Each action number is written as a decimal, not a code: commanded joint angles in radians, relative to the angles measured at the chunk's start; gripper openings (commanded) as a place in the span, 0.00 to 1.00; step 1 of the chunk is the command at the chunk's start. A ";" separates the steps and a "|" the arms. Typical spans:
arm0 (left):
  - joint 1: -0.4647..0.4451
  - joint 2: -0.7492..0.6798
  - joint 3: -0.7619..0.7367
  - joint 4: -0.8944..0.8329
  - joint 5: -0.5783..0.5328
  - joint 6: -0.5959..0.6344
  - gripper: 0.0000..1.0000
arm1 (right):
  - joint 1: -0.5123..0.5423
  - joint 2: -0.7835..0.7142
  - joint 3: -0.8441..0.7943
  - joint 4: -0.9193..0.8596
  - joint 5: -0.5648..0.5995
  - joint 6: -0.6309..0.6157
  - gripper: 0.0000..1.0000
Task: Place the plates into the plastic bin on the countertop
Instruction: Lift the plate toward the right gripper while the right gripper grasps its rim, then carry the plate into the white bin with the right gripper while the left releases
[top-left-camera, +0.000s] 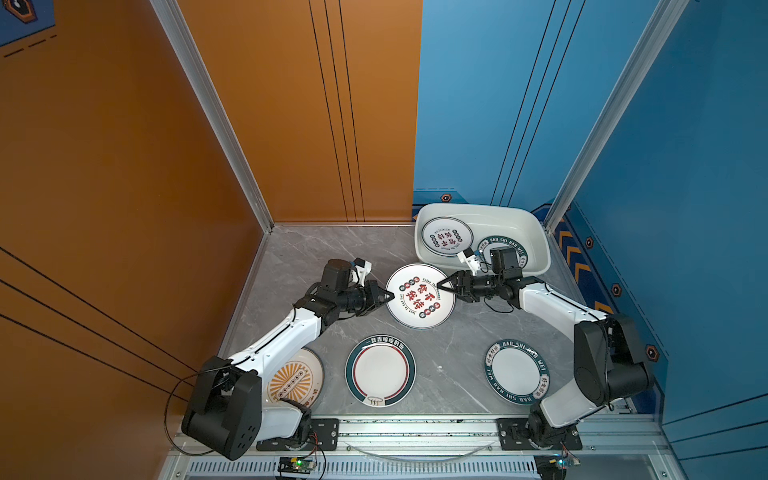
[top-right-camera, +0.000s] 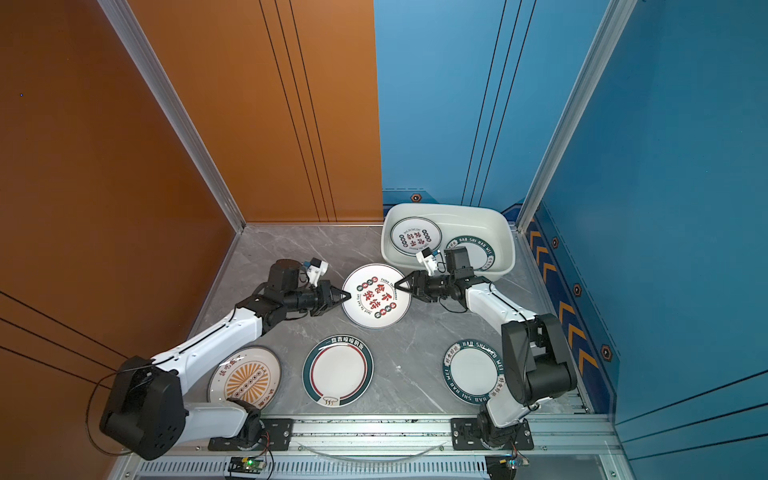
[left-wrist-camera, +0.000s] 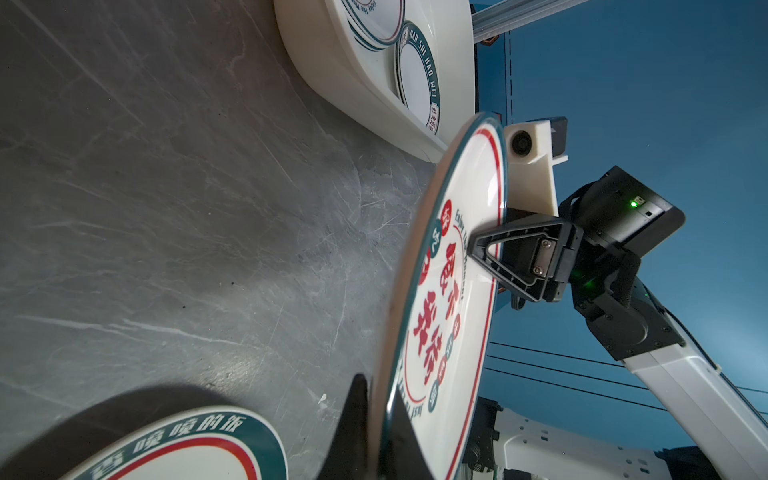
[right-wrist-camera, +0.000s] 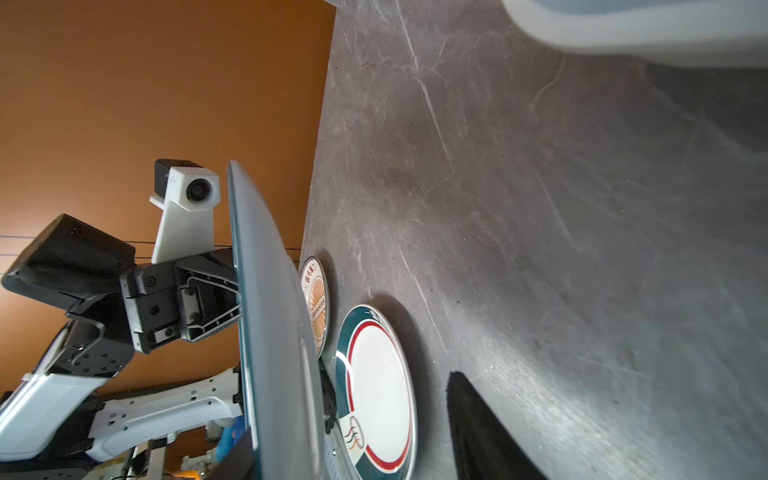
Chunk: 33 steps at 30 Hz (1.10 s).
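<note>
Held plate (top-left-camera: 419, 296): white, red characters, green rim; raised off the countertop (top-left-camera: 316, 257) mid-slab, just in front of the bin's near left corner, face up.
Left gripper (top-left-camera: 390, 296): clamped on the held plate's left rim, fingers above and below the edge.
Right gripper (top-left-camera: 439, 286): jaws apart and astride the plate's right rim. The upper finger lies over the printed face, while in the right wrist view the lower finger stands clear of the underside.
Bin (top-left-camera: 511, 232): far right corner of the countertop.
Bin plates: a red-character plate (top-left-camera: 446, 236) at the bin's left end; a green-rimmed plate (top-left-camera: 488, 243) to its right, partly hidden by the right wrist.
Near row: sunburst plate (top-left-camera: 297, 380) partly under the left arm, ringed plate (top-left-camera: 380, 371) in the middle, lettered plate (top-left-camera: 516, 371) beside the right arm; all flat and well apart.
</note>
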 joint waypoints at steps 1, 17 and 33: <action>0.007 0.000 0.048 0.018 0.048 0.034 0.00 | 0.016 0.012 0.029 0.038 -0.047 0.006 0.48; 0.001 0.015 0.065 -0.022 0.048 0.067 0.00 | 0.052 0.014 -0.008 0.157 -0.071 0.104 0.13; 0.008 0.028 0.089 -0.127 -0.009 0.139 0.39 | 0.030 -0.024 0.043 -0.008 -0.047 0.024 0.00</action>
